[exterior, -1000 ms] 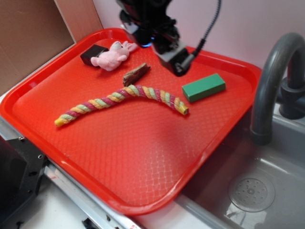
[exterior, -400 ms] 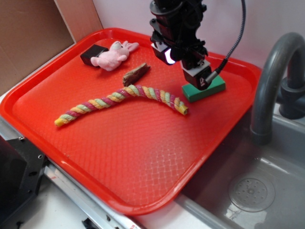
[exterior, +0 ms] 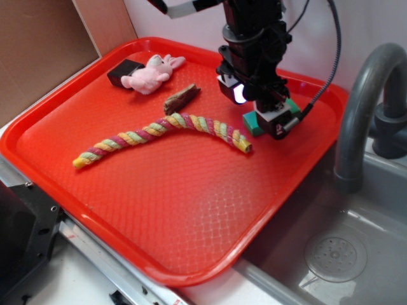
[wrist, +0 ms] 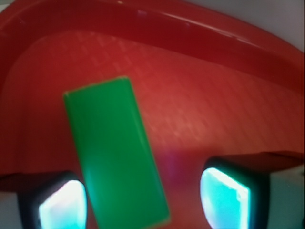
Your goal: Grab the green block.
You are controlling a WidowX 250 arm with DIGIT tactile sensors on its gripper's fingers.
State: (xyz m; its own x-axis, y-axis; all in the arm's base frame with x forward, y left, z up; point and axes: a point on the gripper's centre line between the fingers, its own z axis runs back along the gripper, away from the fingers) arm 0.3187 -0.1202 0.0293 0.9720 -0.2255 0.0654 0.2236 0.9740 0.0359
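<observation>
Looking through my wrist view, left to right: the green block (wrist: 116,152) lies on the red tray (wrist: 209,114), crowding the left pad, well apart from the right. My gripper (wrist: 143,198) is spread, holding nothing. Closing now, I reckon, could twist the block or clip its edge.

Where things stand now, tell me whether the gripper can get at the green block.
Probably yes. The gripper is open right over the green block, nothing lies between them, though the block sits nearer one fingertip than the other.
</observation>
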